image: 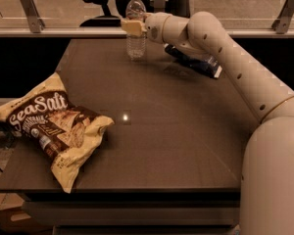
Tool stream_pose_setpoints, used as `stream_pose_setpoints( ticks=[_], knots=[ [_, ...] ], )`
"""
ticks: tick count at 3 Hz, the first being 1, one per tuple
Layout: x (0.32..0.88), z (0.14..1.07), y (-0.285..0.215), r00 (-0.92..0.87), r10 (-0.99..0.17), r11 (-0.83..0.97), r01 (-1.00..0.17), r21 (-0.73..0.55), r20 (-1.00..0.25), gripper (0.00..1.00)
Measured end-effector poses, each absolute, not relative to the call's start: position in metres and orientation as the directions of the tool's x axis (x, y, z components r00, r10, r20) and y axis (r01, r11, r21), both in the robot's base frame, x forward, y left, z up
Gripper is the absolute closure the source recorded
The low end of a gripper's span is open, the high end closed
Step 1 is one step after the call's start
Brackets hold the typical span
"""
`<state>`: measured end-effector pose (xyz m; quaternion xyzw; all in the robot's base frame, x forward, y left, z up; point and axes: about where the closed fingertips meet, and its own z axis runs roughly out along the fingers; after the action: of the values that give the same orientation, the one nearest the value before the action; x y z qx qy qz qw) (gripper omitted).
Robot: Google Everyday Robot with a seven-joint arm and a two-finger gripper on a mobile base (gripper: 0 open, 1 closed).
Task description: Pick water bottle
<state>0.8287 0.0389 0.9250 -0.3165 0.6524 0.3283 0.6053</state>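
The water bottle (135,28) is small, clear and ribbed with a white cap. It stands upright at the far edge of the dark table (176,131). My gripper (134,27) is at the bottle's upper body, reaching in from the right. Its tan fingers (131,27) sit around the bottle at label height. The white arm stretches from the lower right across the table to the bottle.
A large "Sea Salt" snack bag (54,124) lies at the table's left front. A dark blue snack bag (196,62) lies under the arm at the far right. A railing and an office chair (100,6) stand behind the table.
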Motion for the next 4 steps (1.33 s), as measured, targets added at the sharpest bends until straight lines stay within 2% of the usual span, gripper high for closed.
stream_pose_setpoints(
  ticks=[4],
  knots=[
    [0.789,0.988,0.031,-0.037,-0.164,0.563,-0.824,-0.062,-0.986,1.0]
  ],
)
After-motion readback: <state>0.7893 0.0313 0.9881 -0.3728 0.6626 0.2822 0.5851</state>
